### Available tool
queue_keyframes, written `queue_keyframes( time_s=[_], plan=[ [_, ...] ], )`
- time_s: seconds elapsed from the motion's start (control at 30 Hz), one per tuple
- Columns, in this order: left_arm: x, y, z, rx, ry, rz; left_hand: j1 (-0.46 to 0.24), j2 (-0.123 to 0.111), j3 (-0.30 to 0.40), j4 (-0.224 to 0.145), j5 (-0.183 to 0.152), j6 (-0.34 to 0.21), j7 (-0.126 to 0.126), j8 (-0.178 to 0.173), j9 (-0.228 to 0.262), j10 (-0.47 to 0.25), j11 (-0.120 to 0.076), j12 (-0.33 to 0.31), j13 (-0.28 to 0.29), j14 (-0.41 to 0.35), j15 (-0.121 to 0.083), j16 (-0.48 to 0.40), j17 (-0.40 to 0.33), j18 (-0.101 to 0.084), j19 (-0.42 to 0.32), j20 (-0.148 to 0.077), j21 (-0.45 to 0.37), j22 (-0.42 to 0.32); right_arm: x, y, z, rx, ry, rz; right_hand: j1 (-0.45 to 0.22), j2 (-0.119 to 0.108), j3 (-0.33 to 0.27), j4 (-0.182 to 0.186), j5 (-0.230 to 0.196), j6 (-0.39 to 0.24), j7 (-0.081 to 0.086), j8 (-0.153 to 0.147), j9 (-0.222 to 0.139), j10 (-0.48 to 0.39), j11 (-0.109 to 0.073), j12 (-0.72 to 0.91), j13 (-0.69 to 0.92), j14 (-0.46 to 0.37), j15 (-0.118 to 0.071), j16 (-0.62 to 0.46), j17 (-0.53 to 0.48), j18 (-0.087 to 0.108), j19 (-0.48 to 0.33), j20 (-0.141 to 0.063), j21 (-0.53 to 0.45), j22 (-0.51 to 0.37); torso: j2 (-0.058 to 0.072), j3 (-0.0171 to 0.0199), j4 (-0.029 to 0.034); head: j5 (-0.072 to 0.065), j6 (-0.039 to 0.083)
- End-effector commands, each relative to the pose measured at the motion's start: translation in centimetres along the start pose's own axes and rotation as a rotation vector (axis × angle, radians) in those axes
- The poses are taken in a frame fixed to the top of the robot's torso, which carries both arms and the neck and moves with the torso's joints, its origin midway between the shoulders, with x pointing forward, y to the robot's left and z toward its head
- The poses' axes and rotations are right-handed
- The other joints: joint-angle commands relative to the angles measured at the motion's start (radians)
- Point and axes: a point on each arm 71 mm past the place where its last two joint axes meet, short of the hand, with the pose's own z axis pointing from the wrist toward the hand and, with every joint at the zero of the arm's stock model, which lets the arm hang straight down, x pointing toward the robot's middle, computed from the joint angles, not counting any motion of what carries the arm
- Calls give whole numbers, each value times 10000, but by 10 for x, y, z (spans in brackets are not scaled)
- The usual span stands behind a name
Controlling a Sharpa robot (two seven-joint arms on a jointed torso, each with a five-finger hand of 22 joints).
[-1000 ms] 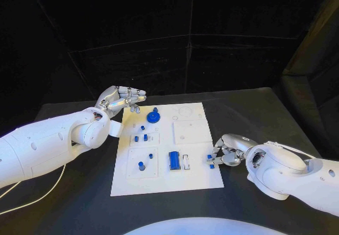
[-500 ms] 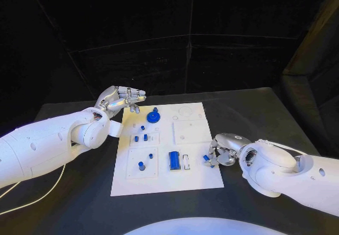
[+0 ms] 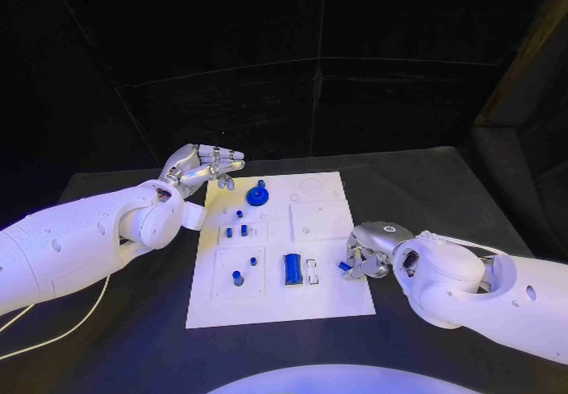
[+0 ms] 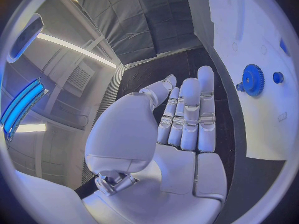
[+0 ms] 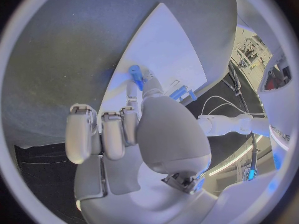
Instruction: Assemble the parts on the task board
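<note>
The right robot hand (image 3: 364,256) sits over the right edge of the task board (image 3: 319,308), fingers curled down and pinching a small blue part (image 3: 343,266) between thumb and fingertip; the right wrist view shows the same blue part (image 5: 135,75) held at the fingertips above the white plate (image 5: 168,45). Just inward of that hand on the board lie a narrow white slot (image 3: 313,272) and a blue rectangular block (image 3: 291,269), close enough to crowd the fingers. Farther toward the board's left side stand several short blue pegs (image 3: 237,232), and near its far edge a blue gear (image 3: 257,196). The left robot hand (image 3: 203,166) hovers off the board's far left corner, fingers together and bent forward, holding nothing; its wrist view shows the fingers (image 4: 187,114) extended side by side with the gear (image 4: 253,79) beyond them. Bare black table (image 3: 438,189) surrounds the board on all sides.
</note>
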Motion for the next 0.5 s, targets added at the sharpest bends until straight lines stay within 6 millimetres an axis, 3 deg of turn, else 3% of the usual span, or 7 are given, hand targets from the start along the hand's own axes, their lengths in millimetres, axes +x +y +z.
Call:
queue_keyframes(
  time_s=[0.03,0.13,0.27,0.4,0.5],
  plan=[
    [1,-1,0,24,88,-72,10,82,-71,-8,27,-86,-1,54,6,-60,14,13,5,-51,18,3,-8,135,-48,52,-57,-10,16,-6,0,587,816,-741,65,133,82,-6,259,-44,-32,-70,-397,58,-89,-2,627,723,-90,14,991,-118,26,-32,41,291,-2,-2,4,5,1],
    [1,1,0,-22,120,-63,10,82,-71,-8,27,-86,-1,54,6,-60,14,13,5,-51,18,3,-8,135,-48,52,-57,-10,14,-5,0,615,500,-531,100,315,301,17,871,19,-89,-104,-373,89,-137,43,671,736,-129,37,1048,-124,48,-59,61,329,1,6,12,20,3],
    [1,2,-1,-65,119,-40,10,82,-71,-8,27,-86,-1,54,6,-60,14,13,5,-51,18,3,-8,135,-48,52,-57,-10,9,-2,-2,468,-34,-99,308,570,764,-8,940,50,-145,-178,-369,108,-195,75,711,750,-184,65,1110,-122,55,-112,63,331,-1,4,14,35,5],
    [-1,3,-2,-80,88,-18,10,82,-71,-8,27,-86,-1,54,6,-60,14,13,5,-51,18,3,-8,135,-48,52,-57,-10,5,3,-5,167,-527,550,307,581,1110,58,915,63,-152,-243,-366,121,-208,97,739,756,-196,76,1139,-128,67,-134,74,352,5,3,15,51,15],
    [-1,3,-2,-86,83,-13,10,82,-71,-8,27,-86,-1,54,6,-60,14,13,5,-51,18,3,-8,135,-48,52,-57,-10,3,5,-8,-53,-729,1371,181,447,1540,227,1008,70,-142,-345,-368,126,-206,86,744,753,-192,67,1128,-133,75,-136,80,367,4,-2,23,67,19]
  ],
)
